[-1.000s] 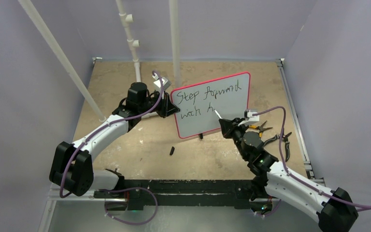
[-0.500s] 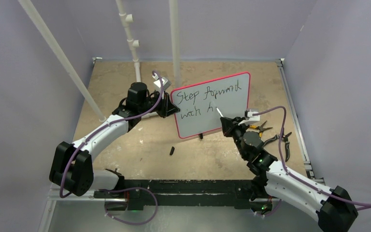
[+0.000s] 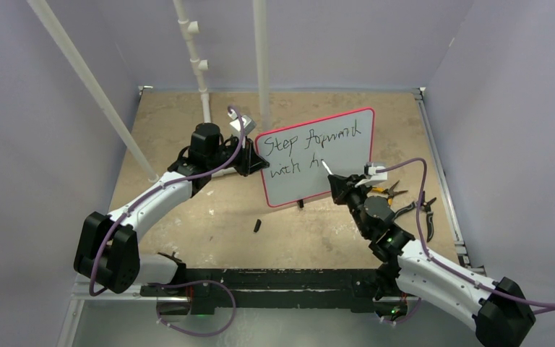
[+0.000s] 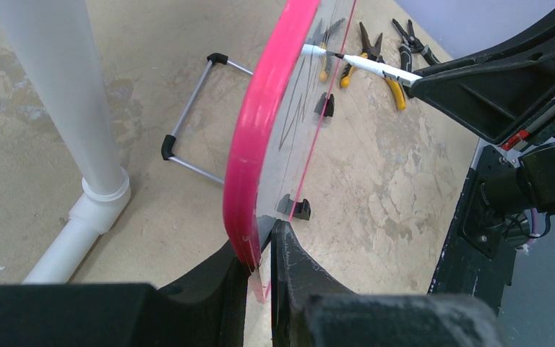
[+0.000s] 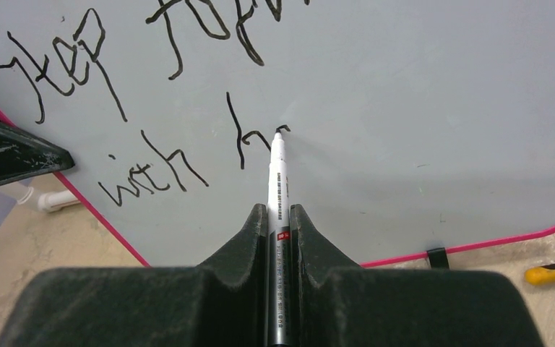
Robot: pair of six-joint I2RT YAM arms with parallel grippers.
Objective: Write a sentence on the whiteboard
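The whiteboard [image 3: 347, 165] stood propped on the desk [image 3: 209, 217]. The left gripper [image 4: 260, 246] was clamped on the whiteboard's left pink frame edge. The right gripper [image 5: 280, 217], in front of the whiteboard, was closed on a marker [image 5: 277, 170], whose tip touched the whiteboard just right of the unfinished sentence [image 3: 311, 148], "Step forward / with h". Pliers [image 3: 405, 202] lay to the whiteboard's right.

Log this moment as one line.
left hand: shut on whiteboard edge | right hand: shut on marker, tip at last stroke | sentence: "Step forward / with h", unfinished
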